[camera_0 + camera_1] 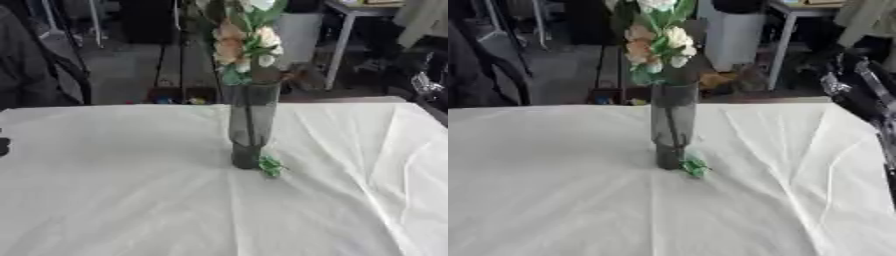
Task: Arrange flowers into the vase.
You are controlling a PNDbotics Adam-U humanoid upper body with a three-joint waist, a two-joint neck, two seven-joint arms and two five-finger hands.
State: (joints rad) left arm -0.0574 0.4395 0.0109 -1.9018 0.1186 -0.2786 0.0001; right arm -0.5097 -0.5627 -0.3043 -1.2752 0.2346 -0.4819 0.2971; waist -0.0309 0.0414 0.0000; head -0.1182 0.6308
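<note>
A tall dark glass vase [251, 125] stands upright near the middle of the table on the white cloth [131, 190]. It holds a bunch of flowers [245, 42] with peach and white blooms and green leaves, their stems showing through the glass. A small green leafy sprig [271, 165] lies on the cloth against the vase's foot, on its right. My right arm, black with silver parts, shows at the table's far right edge; its hand [836, 84] is well clear of the vase. A dark sliver of my left hand [3, 146] shows at the left border.
The cloth has raised folds running from the far edge toward the near right [798, 190]. Beyond the table are a dark floor, a white bin [732, 35], table legs [779, 50] and a dark garment [26, 65] at the far left.
</note>
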